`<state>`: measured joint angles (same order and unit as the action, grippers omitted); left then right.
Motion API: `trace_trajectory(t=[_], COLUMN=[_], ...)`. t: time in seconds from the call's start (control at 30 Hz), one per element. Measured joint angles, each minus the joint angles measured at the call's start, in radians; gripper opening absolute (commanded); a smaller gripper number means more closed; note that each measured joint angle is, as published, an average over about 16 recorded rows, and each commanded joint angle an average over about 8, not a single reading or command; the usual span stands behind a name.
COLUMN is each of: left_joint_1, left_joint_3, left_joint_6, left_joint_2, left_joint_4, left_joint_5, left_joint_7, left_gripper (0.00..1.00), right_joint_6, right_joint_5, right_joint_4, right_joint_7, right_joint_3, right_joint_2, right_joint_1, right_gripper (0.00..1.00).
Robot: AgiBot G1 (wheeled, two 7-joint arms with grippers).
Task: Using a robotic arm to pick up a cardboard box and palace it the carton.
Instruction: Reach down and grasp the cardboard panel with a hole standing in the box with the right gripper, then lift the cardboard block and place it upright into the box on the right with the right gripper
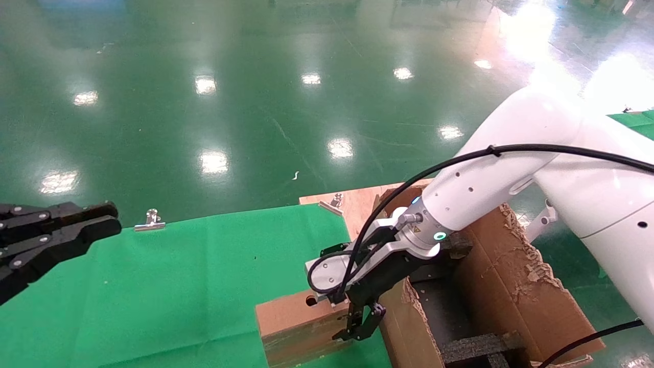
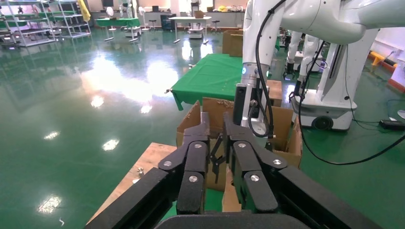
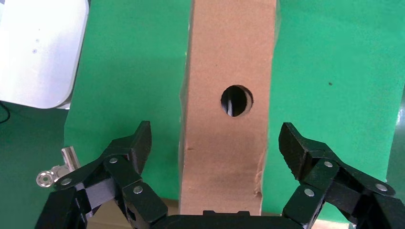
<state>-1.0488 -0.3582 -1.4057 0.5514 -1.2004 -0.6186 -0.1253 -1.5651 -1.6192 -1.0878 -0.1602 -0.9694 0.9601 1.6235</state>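
Two arms are ours, and only one is at work: our robotic arm on the right reaches down over the near edge of the green cloth, its right gripper hanging directly above the cardboard box. From the right wrist view we see the gripper's fingers spread wide, one on each long side of the box with green cloth showing between each fingertip and the cardboard, so nothing is pinched and we touch nothing. The cardboard box runs lengthwise straight out from between the fingers, its round hole facing up toward the wrist camera. Just beside the gripper, on its outer side, stands the carton, its flaps ragged and torn, with black foam inserts visible inside; the box sits close against the carton's near wall, though we cannot tell whether the two touch. A black cable loops along the arm to the wrist, where a green indicator light glows. A metal clip lies on the cloth's edge near one finger. Our left gripper hangs parked well away from the box, over the far left side of the cloth, its fingers drawn close together with only a narrow gap between them and holding nothing.
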Motion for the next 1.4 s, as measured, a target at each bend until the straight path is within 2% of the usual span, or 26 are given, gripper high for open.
trace_trajectory(t=[1.03, 1.4], left_joint_1=[0.0, 0.0], left_joint_3=[0.0, 0.0], left_joint_6=[0.0, 0.0], left_joint_2=[0.0, 0.0], left_joint_4=[0.0, 0.0], left_joint_5=[0.0, 0.0], left_joint_7=[0.0, 0.0], left_gripper=[1.0, 1.0], right_joint_6=[0.0, -0.008], right_joint_5=[0.015, 0.104], right_joint_4=[-0.001, 0.032], right_joint_7=[0.0, 0.007], right_joint_3=[0.014, 0.039], right_joint_2=[-0.008, -0.056], right_joint_1=[-0.006, 0.075], right_gripper=[0.0, 0.0])
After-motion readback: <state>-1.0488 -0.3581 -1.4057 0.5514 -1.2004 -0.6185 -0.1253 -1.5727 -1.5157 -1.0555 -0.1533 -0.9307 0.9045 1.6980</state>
